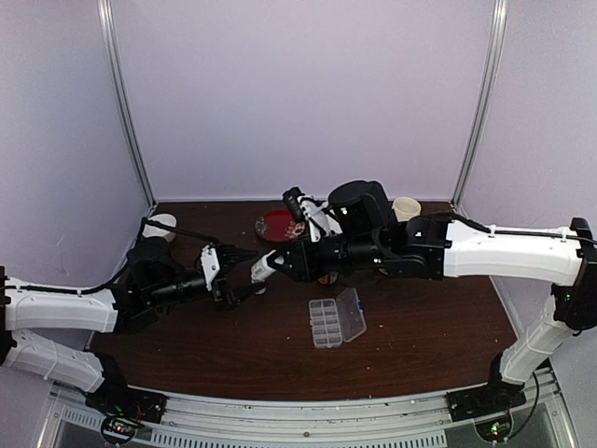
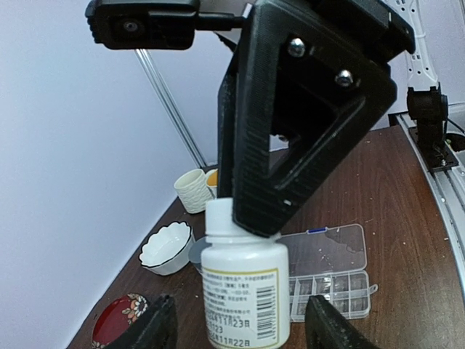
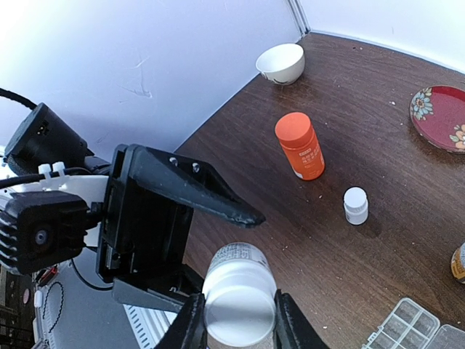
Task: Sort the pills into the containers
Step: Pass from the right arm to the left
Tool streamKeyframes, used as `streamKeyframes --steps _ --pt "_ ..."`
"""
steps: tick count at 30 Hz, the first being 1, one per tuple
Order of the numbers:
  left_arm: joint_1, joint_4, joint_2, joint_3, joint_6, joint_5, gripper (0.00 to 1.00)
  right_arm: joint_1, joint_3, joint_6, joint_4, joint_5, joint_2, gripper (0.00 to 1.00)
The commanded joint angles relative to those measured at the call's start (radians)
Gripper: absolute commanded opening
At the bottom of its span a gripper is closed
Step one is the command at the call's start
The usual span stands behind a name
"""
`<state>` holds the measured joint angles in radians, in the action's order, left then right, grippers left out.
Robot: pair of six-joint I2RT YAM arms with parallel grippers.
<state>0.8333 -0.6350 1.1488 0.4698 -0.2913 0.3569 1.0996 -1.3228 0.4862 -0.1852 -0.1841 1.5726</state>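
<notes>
Right gripper (image 3: 236, 329) is pinched onto the cap of a white bottle (image 2: 243, 291). The left gripper (image 2: 240, 333) sits around that bottle's labelled body, but its fingers (image 2: 156, 327) are spread with a visible gap on each side, so it isn't gripping anything. The label has a yellowish border, a barcode and some printed digits.

The right gripper's big black body fills the upper middle of the left wrist view and blocks a lot of what's behind it.

Further out on the dark brown table (image 1: 438, 336): an orange pill bottle (image 3: 299, 145) standing upright, a small white bottle (image 3: 355, 205) standing near it, a white bowl (image 3: 280, 62) by the wall, a red plate (image 3: 439, 116), and a ribbed cream cup (image 2: 194, 190).

The organizer box (image 1: 326, 324) lies flat on the table, closer to the arm bases and well apart from both grippers. It's clear plastic, the lid (image 1: 352, 313) is swung open beside it, and it has two rows of small square compartments (image 2: 330, 287). I honestly can't make out any pills in them; too small to tell.
</notes>
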Motion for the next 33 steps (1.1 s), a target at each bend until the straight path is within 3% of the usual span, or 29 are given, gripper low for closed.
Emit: streamKeyframes --steps 1,7,18,26,33 --pt "0.006 -0.008 0.021 0.049 -0.016 0.025 0.59 0.002 0.014 0.010 0.046 -0.015 -0.037 0.22" --pt "0.005 -0.002 0.030 0.054 -0.010 0.021 0.52 0.003 0.025 0.013 0.053 -0.017 -0.043 0.22" --pt "0.006 -0.037 0.027 0.045 0.049 0.077 0.28 0.002 0.075 -0.021 0.085 -0.058 -0.062 0.21" --pt "0.006 -0.003 0.050 0.090 0.097 0.250 0.21 0.002 0.128 -0.183 0.115 -0.114 -0.078 0.21" --pt "0.006 0.117 0.036 0.142 0.084 0.354 0.20 0.004 0.093 -0.454 0.027 -0.192 -0.055 0.17"
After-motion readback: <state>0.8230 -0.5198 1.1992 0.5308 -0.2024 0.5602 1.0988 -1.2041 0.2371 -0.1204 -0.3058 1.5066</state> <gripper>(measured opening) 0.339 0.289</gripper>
